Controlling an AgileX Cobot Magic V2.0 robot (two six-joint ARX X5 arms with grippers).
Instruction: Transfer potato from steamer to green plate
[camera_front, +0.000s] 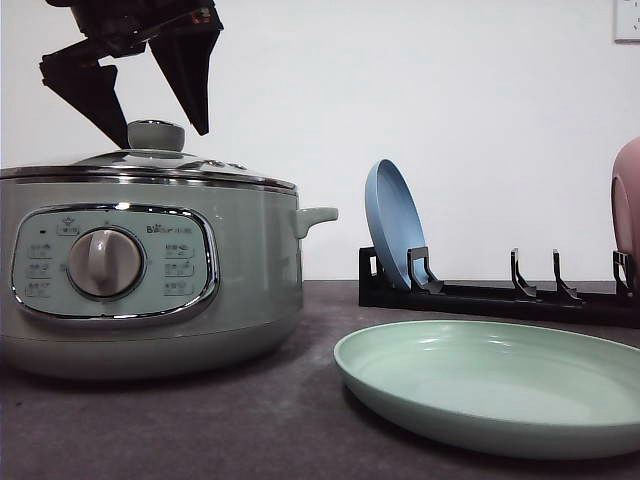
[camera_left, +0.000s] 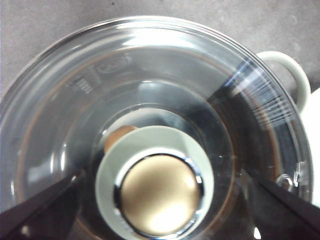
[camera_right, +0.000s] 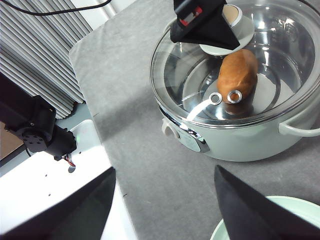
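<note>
The lid (camera_right: 240, 65) under my fingers is clear glossy glass with a pale grey-green, chrome-ringed knob (camera_left: 159, 194); the steamer (camera_front: 150, 280) smooth plastic, the potato (camera_right: 238, 75) matt, the worktop (camera_right: 145, 165) grey cloth.

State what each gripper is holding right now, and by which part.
Nothing is held. The left gripper hangs open above the lid knob, fingers apart on either side. The right gripper is open over the table, empty.

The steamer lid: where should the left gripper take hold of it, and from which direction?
Probably by the knob at the centre of the glass lid, from straight above. The knob stands upright, and the open left gripper already hangs over it, one finger on each side.
</note>
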